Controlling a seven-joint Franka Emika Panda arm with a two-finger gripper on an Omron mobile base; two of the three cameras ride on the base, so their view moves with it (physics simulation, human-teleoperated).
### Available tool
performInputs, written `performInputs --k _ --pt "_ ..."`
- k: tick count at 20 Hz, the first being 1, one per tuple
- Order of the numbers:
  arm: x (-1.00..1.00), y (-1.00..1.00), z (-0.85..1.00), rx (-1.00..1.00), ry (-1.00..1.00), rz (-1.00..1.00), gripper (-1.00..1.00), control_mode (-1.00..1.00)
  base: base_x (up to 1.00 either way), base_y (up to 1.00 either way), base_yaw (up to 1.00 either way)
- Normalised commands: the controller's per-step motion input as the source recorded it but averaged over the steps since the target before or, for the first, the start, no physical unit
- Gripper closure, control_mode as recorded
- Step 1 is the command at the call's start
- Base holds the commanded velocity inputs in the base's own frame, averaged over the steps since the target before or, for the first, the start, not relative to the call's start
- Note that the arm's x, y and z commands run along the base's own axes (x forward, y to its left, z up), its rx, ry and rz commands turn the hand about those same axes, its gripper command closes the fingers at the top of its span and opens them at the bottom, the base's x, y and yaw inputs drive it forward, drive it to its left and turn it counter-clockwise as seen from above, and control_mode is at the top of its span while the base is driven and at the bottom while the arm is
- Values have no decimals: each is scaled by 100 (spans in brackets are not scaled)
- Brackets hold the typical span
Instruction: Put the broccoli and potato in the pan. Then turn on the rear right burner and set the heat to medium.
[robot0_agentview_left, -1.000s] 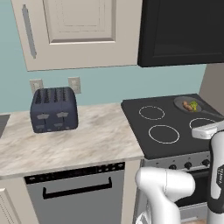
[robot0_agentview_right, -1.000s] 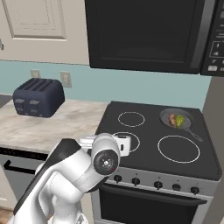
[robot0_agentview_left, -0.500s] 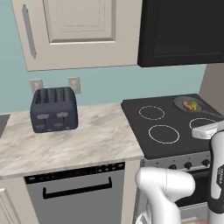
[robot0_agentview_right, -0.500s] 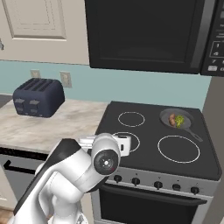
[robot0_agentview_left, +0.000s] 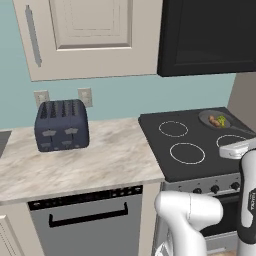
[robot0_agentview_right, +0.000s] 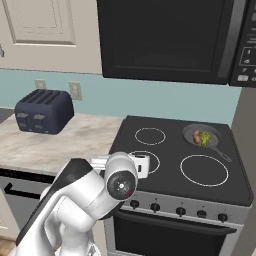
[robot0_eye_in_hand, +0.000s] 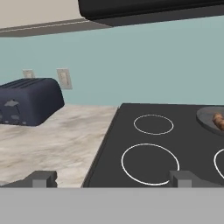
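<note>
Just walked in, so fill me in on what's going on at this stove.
A white robot arm sits in front of the black glass-top stove, and its two-finger gripper is open and holding nothing, low over the stove's front left corner. The round dark grey frying pan sits on the rear right burner with the small yellow-green broccoli floret and the orange-brown potato piece already in it. The row of dark knobs along the stove's front is untouched. A dark blue toaster stands on the marble counter.
</note>
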Motion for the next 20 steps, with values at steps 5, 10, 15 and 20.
performInputs --k 5,10,15,20 --pt "0 0 0 0 0 0 -100 -100 0 0 0" --pt "0 0 0 0 0 0 -100 -100 0 0 0" --pt "0 0 0 0 0 0 -100 -100 0 0 0" --pt "0 -11 0 0 0 0 -100 -100 0 0 0"
